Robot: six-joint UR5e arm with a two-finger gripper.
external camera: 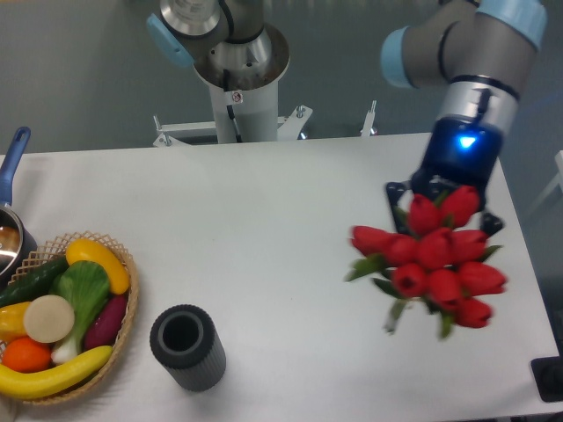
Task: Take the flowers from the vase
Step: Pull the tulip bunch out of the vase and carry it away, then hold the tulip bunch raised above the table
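Observation:
The flowers (pixel 435 255), a bunch of red tulip buds with green stems and leaves, hang at my gripper (pixel 442 207) over the right part of the white table. They look slightly blurred. The buds cover the gripper's fingertips; only dark finger parts show at either side of the bunch, closed in on it. The vase (pixel 186 347), a short dark grey ribbed cylinder, stands near the front left of the table. Its round mouth is hollow and holds nothing. The gripper and flowers are far to the right of the vase.
A wicker basket (pixel 126 303) with yellow, green and orange toy vegetables sits at the front left, beside the vase. A blue-handled pot (pixel 10 158) is at the far left edge. The arm's base column (pixel 237 97) stands at the back. A dark object (pixel 550 378) sits at the front right corner.

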